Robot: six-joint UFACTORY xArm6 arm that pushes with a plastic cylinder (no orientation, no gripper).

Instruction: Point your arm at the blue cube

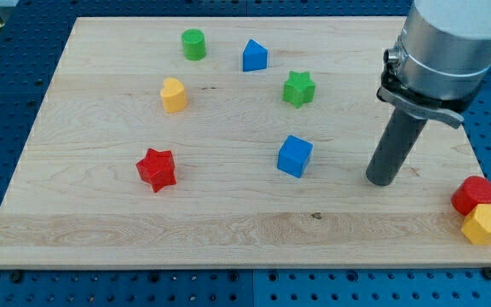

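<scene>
The blue cube (295, 156) sits near the middle of the wooden board (101, 222), slightly to the view's right. My tip (381, 181) rests on the board to the right of the blue cube, about a hundred pixels away and a little lower in the view. It touches no block. The dark rod rises from the tip up to the grey arm housing at the view's top right.
A blue pointed block (255, 55), a green cylinder (193, 43), a green star (298, 89) and a yellow block (173, 95) lie toward the top. A red star (156, 169) lies at left. A red cylinder (473, 194) and a yellow block (485, 224) sit at the right edge.
</scene>
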